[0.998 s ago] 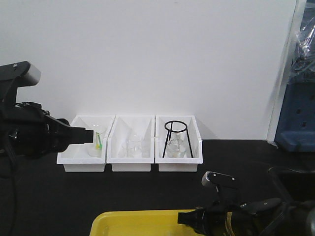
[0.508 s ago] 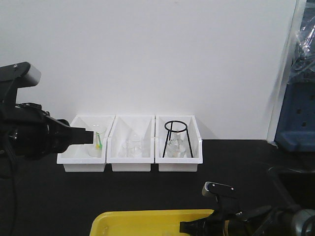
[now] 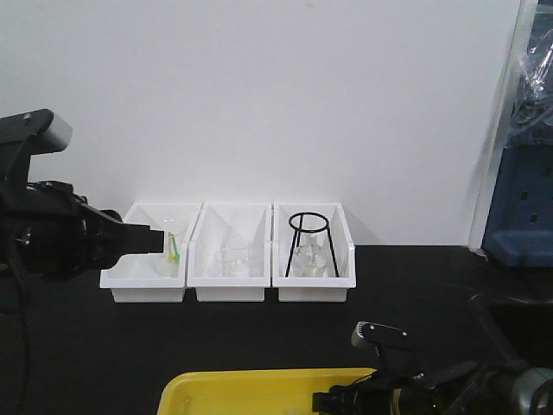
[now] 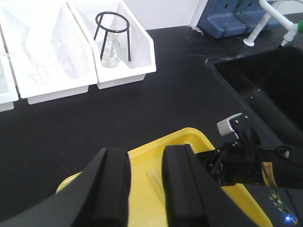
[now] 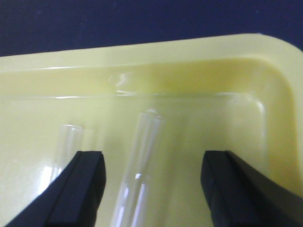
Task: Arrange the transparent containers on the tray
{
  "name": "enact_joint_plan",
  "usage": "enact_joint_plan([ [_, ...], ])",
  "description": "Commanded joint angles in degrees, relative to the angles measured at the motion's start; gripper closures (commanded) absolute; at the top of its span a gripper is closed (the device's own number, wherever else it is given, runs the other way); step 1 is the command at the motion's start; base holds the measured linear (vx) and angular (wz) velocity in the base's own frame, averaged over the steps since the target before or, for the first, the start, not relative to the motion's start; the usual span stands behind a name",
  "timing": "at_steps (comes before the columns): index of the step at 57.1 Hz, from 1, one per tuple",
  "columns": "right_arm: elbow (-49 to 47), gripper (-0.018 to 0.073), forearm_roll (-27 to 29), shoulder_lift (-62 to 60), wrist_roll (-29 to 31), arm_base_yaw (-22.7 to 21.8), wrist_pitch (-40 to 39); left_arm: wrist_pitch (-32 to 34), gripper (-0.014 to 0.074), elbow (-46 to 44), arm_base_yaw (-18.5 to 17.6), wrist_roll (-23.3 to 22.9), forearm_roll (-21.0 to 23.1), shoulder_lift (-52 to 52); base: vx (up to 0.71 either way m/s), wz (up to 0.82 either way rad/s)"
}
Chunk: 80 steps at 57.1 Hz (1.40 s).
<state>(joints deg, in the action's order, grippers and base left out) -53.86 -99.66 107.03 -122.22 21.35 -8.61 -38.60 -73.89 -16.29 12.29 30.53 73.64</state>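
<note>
A yellow tray (image 3: pixel 216 389) lies at the table's front edge. Two slim clear test tubes lie on it: one (image 5: pixel 142 156) between my right gripper's fingers and untouched by them, the other (image 5: pixel 68 139) just left of the left finger. My right gripper (image 5: pixel 151 189) is open, low over the tray (image 5: pixel 265 71). In the left wrist view a test tube (image 4: pixel 154 179) shows on the tray (image 4: pixel 189 135) between my open, empty left gripper's (image 4: pixel 144 156) fingers. That gripper (image 3: pixel 155 238) hovers by the left bin. A flask (image 3: pixel 168 251), beakers (image 3: pixel 233 258) and another flask (image 3: pixel 304 258) stand in the bins.
Three white bins (image 3: pixel 229 290) stand in a row against the back wall. A black wire tripod (image 3: pixel 308 233) stands in the right one. A dark sink (image 4: pixel 265 80) lies at the right, with blue equipment (image 3: pixel 523 207) behind it. The right arm (image 4: pixel 251 165) reaches over the tray's right side.
My right arm has sunk lower and moved a little left over the tray's right end. The left arm and the bins have stayed still.
</note>
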Motion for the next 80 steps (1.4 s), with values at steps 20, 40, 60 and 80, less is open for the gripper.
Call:
enact_joint_plan([
  [20, -1.35, 0.0575, -3.05, -26.45, 6.04, -0.2, -6.71, -0.29, 0.0606, -1.44, -0.25, -0.03, -8.21, -4.43, 0.0, 0.0],
  [40, 10.96, 0.0572, -3.05, -51.42, 12.78, -0.2, -14.74, 0.51, 0.0603, 18.88, -0.25, 3.61, -7.98, -23.09, 0.0, 0.0],
  [60, 26.26, 0.0572, -3.05, -73.48, 12.78, -0.2, -9.53, 2.5, 0.06, 41.26, -0.25, 3.98, -7.59, -52.76, 0.0, 0.0],
  [80, 27.53, 0.0572, -3.05, -77.79, 12.78, -0.2, -8.76, 2.76, 0.06, 44.43, -0.25, 3.98, -7.56, -62.56, 0.0, 0.0],
])
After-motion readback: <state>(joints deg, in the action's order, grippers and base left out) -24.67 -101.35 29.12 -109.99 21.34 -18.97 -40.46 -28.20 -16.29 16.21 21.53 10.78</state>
